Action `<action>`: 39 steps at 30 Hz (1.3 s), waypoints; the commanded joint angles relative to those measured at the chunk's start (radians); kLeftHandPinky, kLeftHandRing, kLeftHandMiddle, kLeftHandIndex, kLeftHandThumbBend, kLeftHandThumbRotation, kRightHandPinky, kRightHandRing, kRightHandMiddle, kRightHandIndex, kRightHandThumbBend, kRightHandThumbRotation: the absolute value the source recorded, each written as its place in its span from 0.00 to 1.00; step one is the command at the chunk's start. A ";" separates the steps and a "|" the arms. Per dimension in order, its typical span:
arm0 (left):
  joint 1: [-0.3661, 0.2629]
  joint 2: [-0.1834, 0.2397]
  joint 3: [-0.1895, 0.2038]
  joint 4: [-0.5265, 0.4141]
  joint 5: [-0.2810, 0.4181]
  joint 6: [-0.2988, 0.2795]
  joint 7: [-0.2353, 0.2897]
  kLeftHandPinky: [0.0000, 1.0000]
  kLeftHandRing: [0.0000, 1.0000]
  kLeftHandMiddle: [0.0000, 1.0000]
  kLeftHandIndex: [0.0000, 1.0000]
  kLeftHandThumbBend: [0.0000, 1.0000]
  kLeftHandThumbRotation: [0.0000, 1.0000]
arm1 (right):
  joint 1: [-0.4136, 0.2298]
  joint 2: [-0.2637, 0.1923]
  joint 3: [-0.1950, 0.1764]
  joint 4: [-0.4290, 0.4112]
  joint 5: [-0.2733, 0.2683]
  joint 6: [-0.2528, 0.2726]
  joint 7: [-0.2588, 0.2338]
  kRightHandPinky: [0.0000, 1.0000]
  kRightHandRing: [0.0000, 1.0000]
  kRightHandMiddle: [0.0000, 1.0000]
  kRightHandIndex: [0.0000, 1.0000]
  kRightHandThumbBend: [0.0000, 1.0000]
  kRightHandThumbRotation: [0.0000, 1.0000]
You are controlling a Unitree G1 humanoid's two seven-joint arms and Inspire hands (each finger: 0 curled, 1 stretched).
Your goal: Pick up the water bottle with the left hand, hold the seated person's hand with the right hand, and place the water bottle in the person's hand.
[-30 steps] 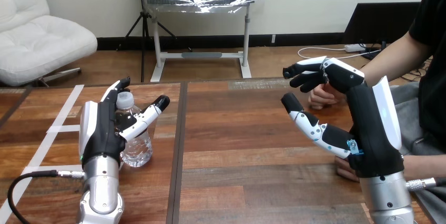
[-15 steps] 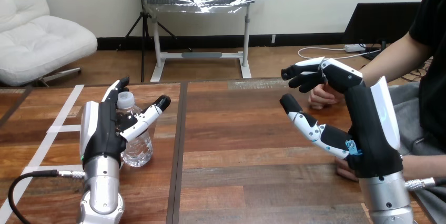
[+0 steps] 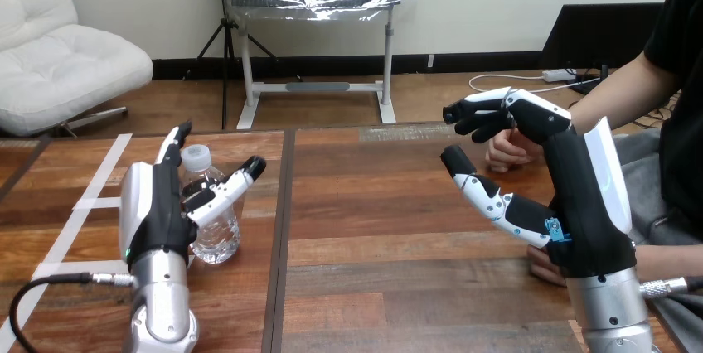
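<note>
Upright bottle [image 3: 212, 222] stands inside the left hand [image 3: 154, 214], between its straight, unclosed fingers [image 3: 172, 147] and thumb; the right hand [image 3: 574, 197] gapes empty beside the person's hand [image 3: 503, 152].

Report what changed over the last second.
The left hand has shifted slightly toward the view's left, so more of the water bottle cap shows. Its fingers and thumb stay open on either side of the bottle, not closed on it. The bottle on the table, the open right hand and the person's hand beyond it stayed put. Nothing was gripped or released.
</note>
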 commanded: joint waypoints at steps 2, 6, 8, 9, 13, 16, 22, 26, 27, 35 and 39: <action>-0.064 0.025 -0.013 0.061 0.039 -0.038 0.049 0.84 0.89 0.92 0.91 0.80 0.45 | -0.047 -0.007 0.002 -0.038 0.012 -0.007 -0.001 0.50 0.57 0.64 0.58 0.46 0.00; -0.079 0.034 -0.020 0.095 0.062 -0.037 0.074 0.81 0.88 0.91 0.90 0.81 0.43 | -0.047 -0.008 0.001 -0.040 0.005 -0.005 -0.004 0.50 0.57 0.64 0.58 0.46 0.00; -0.086 0.039 -0.025 0.110 0.078 -0.034 0.085 0.81 0.87 0.91 0.90 0.81 0.43 | -0.046 -0.008 0.000 -0.041 0.002 -0.004 -0.006 0.50 0.57 0.64 0.58 0.46 0.00; -0.089 0.040 -0.026 0.115 0.082 -0.033 0.089 0.80 0.87 0.91 0.90 0.81 0.42 | -0.046 -0.008 0.000 -0.042 0.001 -0.004 -0.006 0.50 0.57 0.64 0.58 0.46 0.00; -0.104 0.053 -0.041 0.145 0.113 -0.017 0.106 0.80 0.87 0.91 0.90 0.81 0.42 | -0.048 -0.010 -0.001 -0.041 -0.006 -0.006 -0.009 0.50 0.57 0.64 0.58 0.46 0.00; -0.116 0.058 -0.048 0.168 0.129 -0.006 0.114 0.80 0.87 0.90 0.89 0.82 0.43 | -0.048 -0.012 -0.001 -0.041 -0.005 -0.007 -0.007 0.50 0.57 0.64 0.58 0.46 0.00; -0.138 0.069 -0.064 0.220 0.156 0.000 0.141 0.78 0.85 0.89 0.88 0.83 0.43 | -0.050 -0.014 0.000 -0.038 0.000 -0.008 -0.003 0.50 0.57 0.64 0.58 0.46 0.00; -0.149 0.070 -0.066 0.257 0.158 -0.021 0.159 0.74 0.81 0.84 0.84 0.82 0.37 | -0.050 -0.014 0.000 -0.039 -0.001 -0.005 -0.003 0.50 0.57 0.64 0.58 0.46 0.00; -0.152 0.070 -0.066 0.264 0.156 -0.026 0.162 0.72 0.80 0.83 0.83 0.82 0.35 | -0.050 -0.014 0.000 -0.038 -0.001 -0.005 -0.003 0.50 0.57 0.64 0.58 0.46 0.00; -0.175 0.058 -0.045 0.334 0.107 -0.079 0.165 0.63 0.69 0.72 0.72 0.83 0.15 | -0.051 -0.015 0.000 -0.038 -0.003 -0.006 -0.004 0.50 0.57 0.64 0.58 0.46 0.00; -0.183 0.054 -0.041 0.354 0.088 -0.093 0.156 0.60 0.66 0.69 0.69 0.83 0.10 | -0.051 -0.015 0.001 -0.039 0.000 -0.005 -0.002 0.50 0.57 0.64 0.58 0.46 0.00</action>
